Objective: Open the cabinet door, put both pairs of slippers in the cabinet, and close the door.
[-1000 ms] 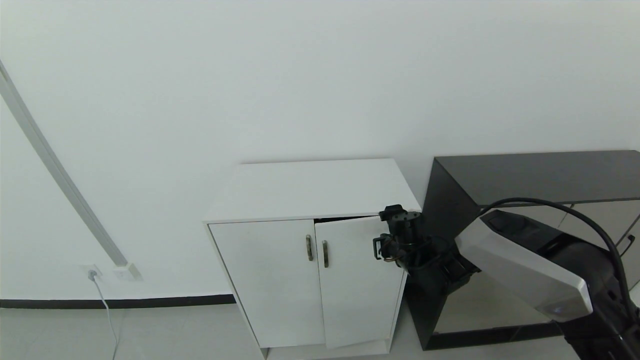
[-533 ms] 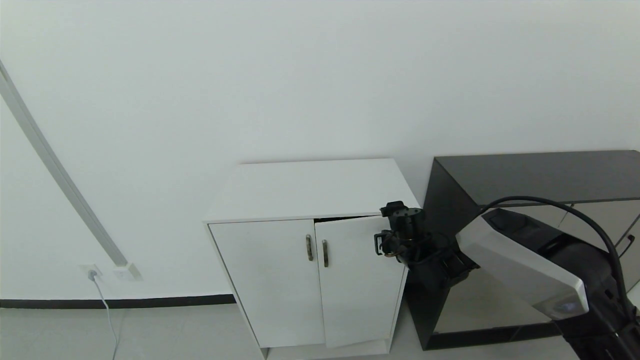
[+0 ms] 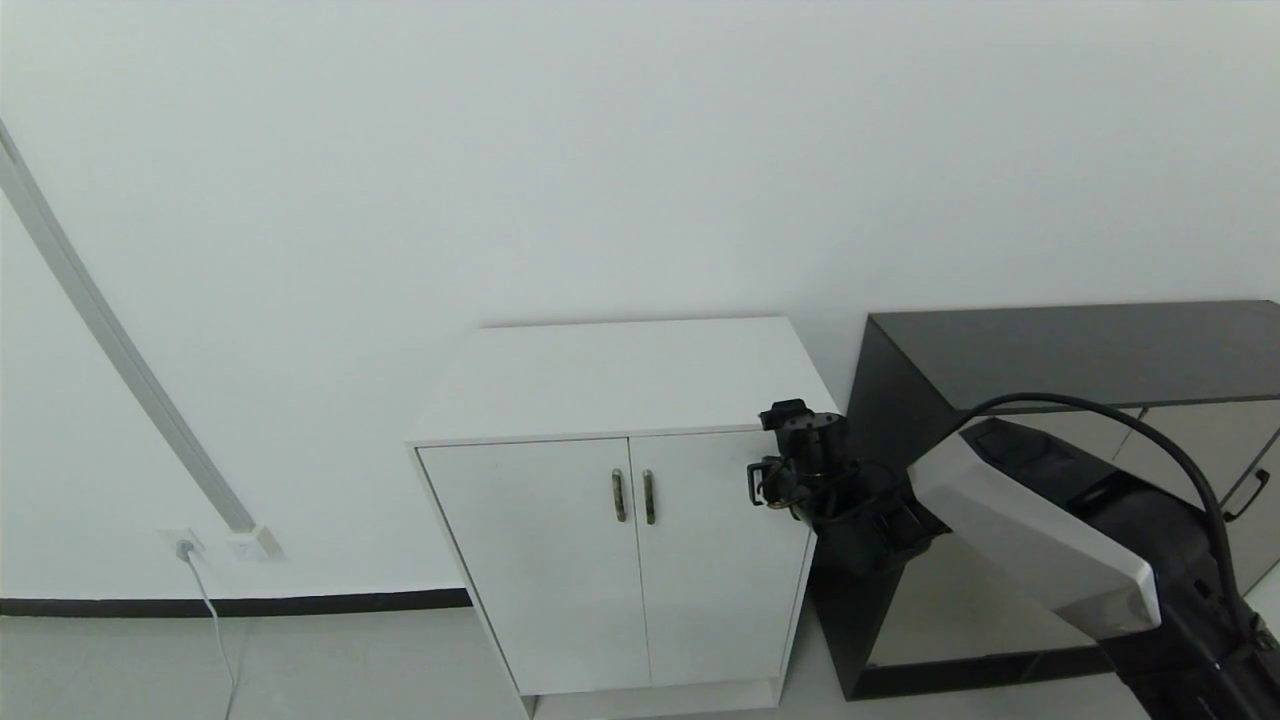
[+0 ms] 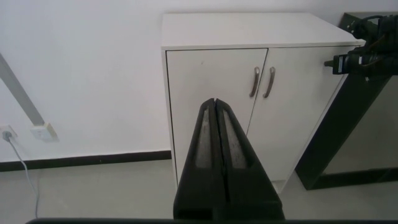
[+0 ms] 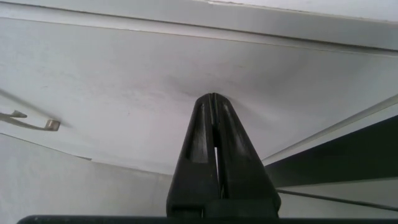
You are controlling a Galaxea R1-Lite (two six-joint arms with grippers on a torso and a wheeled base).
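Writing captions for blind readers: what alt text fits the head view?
A shut white cabinet stands against a wall, the right claw at its right door's upper outer corner. A black cabinet stands beside it; a socket with a cable is low at left.

Plain white cabinet (image 3: 610, 380), doors (image 3: 715, 560) the same unpatterned white, with two dull bronze-grey handles (image 3: 633, 496). Alongside, black sideboard (image 3: 1060, 350) with grey fronts. White wall (image 3: 600, 150), black skirting band (image 3: 230, 604), pale grey floor (image 3: 330, 670).
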